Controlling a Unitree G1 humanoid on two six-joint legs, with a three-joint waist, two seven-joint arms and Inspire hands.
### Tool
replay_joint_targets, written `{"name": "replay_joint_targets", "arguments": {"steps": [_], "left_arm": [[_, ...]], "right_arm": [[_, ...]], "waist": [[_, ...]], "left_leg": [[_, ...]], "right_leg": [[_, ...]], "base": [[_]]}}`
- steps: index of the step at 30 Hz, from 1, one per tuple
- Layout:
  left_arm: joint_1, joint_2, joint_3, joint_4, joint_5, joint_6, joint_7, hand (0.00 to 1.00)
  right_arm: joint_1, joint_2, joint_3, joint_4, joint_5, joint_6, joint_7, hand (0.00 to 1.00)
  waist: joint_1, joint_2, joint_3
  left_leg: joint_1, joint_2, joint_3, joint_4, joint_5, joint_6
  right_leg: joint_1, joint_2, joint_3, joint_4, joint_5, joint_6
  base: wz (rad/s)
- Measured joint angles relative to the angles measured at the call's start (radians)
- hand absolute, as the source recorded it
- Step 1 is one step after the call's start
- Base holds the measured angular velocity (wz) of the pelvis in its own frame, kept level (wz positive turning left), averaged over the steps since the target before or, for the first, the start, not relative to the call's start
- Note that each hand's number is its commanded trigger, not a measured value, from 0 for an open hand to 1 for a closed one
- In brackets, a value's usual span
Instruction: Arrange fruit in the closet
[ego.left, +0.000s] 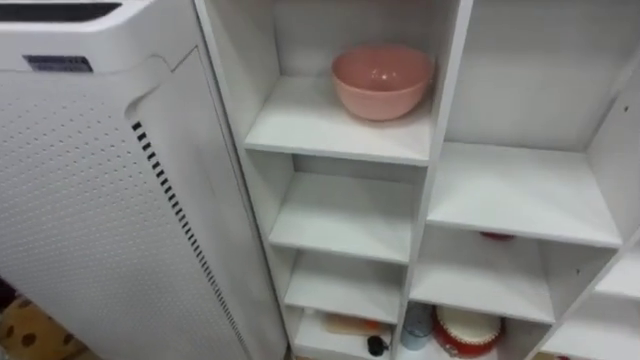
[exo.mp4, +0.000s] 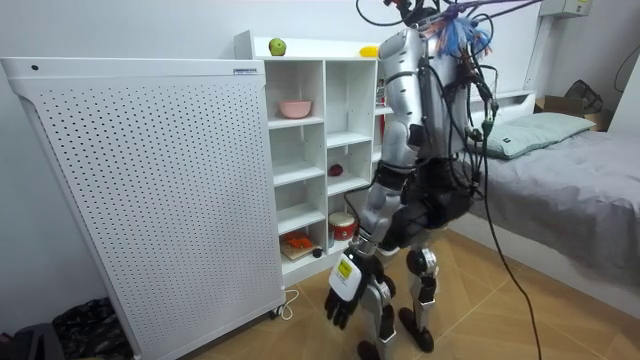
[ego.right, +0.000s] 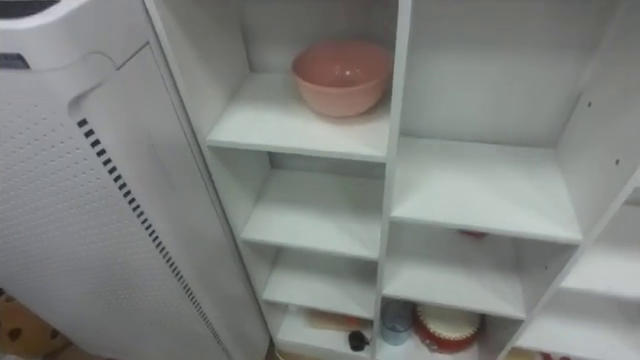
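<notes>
Green apple (exo.mp4: 277, 47) is seen on top of the white shelf unit (ego.left: 440, 130), toward its left end. A yellow fruit (exo.mp4: 369, 50) is also on the top, further right, partly hidden by the robot's shoulder. A red fruit (exo.mp4: 336, 170) is seen inside the unit, in the compartment one column right of the pink bowl (ego.left: 382, 80) and one level lower, at the far side of that shelf. From the head camera only its lower edge is seen under the shelf board.

No fruit is held. Left hand (exo.mp4: 343, 290) hangs low beside the thigh, fingers loosely extended, empty.

The bowl is upright in the top compartment of the left column. The two compartments below it are bare. In the bottom row an orange item (ego.left: 350, 324), a small dark object (ego.left: 376, 346), a bluish cup (ego.left: 417, 325) and a red-and-white round container (ego.left: 466, 330) are seen.

A perforated white panel (ego.left: 90, 220) stands against the unit's left side. The robot is upright, near the unit's front, with a bed (exo.mp4: 570, 170) behind it.
</notes>
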Motion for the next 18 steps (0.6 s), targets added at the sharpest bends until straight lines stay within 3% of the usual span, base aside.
{"name": "replay_joint_targets", "arguments": {"steps": [3, 5, 9, 13, 18], "left_arm": [[0.016, -0.003, 0.021, 0.003, 0.068, -0.006, 0.009, 0.00], [0.021, -0.005, 0.022, 0.010, 0.099, -0.007, 0.023, 0.00], [-0.006, -0.016, 0.034, 0.020, 0.101, -0.009, 0.026, 0.00], [-0.022, -0.048, 0.142, 0.017, 0.105, -0.032, 0.050, 0.00], [-0.020, -0.080, 0.191, 0.024, 0.092, -0.044, 0.064, 0.00]], "right_arm": [[0.102, 0.027, 0.063, -0.002, -0.177, -0.007, -0.006, 0.00], [0.150, 0.072, 0.068, -0.003, -0.302, -0.005, -0.019, 0.00], [0.185, 0.105, 0.067, -0.005, -0.380, -0.009, -0.037, 0.00], [0.253, 0.125, 0.063, -0.026, -0.483, -0.026, -0.034, 0.00], [0.314, 0.158, 0.007, -0.034, -0.538, -0.027, -0.033, 0.00]], "waist": [[-0.016, -0.026, -0.0195], [-0.039, -0.041, -0.0280], [-0.069, -0.046, -0.0262], [-0.101, -0.047, -0.0262], [-0.123, -0.038, -0.0268]], "left_leg": [[0.119, 0.009, 0.013, -0.085, 0.005, -0.003], [0.202, 0.012, 0.015, -0.135, 0.006, -0.005], [0.314, 0.014, 0.036, -0.204, 0.007, -0.005], [0.397, 0.016, 0.050, -0.258, 0.008, -0.007], [0.472, 0.018, 0.071, -0.297, 0.008, -0.008]], "right_leg": [[0.123, 0.026, 0.000, -0.098, 0.014, 0.012], [0.208, 0.041, 0.006, -0.153, 0.019, 0.019], [0.300, 0.051, 0.017, -0.201, 0.023, 0.026], [0.370, 0.064, 0.039, -0.242, 0.026, 0.033], [0.429, 0.074, 0.068, -0.271, 0.029, 0.038]], "base": [[-0.05], [-0.08], [-0.12], [-0.13], [-0.13]]}}
